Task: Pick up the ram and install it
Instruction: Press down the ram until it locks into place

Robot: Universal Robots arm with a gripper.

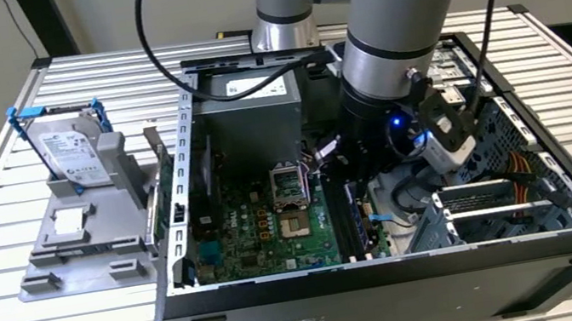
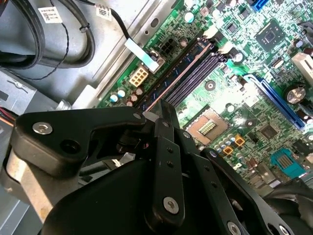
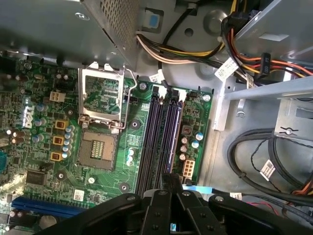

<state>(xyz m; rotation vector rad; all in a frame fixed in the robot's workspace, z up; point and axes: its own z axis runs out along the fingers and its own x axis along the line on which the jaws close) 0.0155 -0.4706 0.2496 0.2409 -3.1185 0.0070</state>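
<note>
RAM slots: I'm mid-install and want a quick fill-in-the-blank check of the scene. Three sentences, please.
1. In the first wrist view, the hand is over one end of the black memory slots, whose far-end clips are ____.
2. The CPU socket beside the slots is ____, its metal retaining frame swung open.
3. In the exterior view, the hard drive stands outside the case in a ____ frame.

Missing words: white; empty; blue.

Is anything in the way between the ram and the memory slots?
Nothing visible. The pincer holds the ram right over the bare memory slots; the cables lie off to the side.
</note>
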